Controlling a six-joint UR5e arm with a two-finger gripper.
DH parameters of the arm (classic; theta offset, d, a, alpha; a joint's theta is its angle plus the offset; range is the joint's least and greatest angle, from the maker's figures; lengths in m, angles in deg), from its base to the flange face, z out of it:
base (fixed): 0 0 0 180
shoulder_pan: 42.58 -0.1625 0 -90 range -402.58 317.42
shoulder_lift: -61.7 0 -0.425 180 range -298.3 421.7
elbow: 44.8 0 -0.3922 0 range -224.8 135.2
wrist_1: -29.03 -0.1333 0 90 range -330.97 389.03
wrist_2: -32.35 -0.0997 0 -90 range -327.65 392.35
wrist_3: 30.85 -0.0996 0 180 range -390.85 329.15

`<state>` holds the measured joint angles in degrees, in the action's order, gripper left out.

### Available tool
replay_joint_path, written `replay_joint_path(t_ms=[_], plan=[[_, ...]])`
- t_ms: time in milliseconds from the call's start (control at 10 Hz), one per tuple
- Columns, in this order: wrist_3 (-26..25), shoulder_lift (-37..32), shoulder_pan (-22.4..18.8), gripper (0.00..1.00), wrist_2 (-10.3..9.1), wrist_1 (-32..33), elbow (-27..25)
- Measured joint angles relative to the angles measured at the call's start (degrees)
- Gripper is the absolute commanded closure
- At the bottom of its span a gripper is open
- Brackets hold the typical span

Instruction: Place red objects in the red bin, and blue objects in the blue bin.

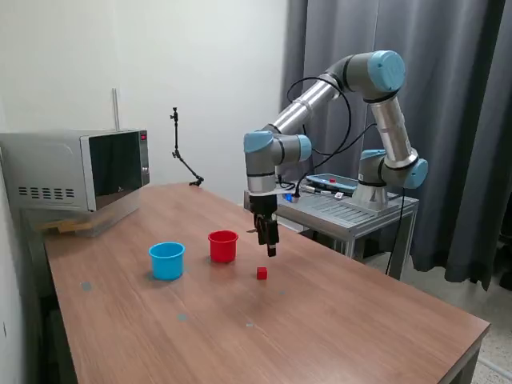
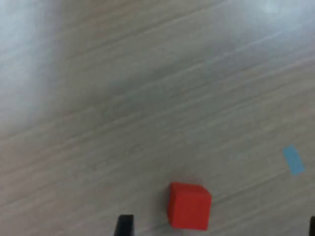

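Item: red cube, lying on the desk near its middle, beside the red cup on the exterior view's right.

Claw: hovering just above the cube, apart from it; in the wrist view its fingers are standing spread, the cube sitting between them, holding nothing.

Blue cup: standing just left of the red cup in the exterior view.

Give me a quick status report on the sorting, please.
Gripper open, empty, hovering above table. One red cube loose on wood, beside red cup. Nothing blocking the cube.
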<state>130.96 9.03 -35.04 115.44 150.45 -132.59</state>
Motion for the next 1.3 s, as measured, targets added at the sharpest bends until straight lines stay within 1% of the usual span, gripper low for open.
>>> replay_joint_path(t_ms=[500, 1300], plan=[[0.26, 3.19, -0.39, 0.00, -0.02, -0.27, 0.91], [-0.19, 4.63, -0.67, 0.00, 0.35, 1.01, 0.85]])
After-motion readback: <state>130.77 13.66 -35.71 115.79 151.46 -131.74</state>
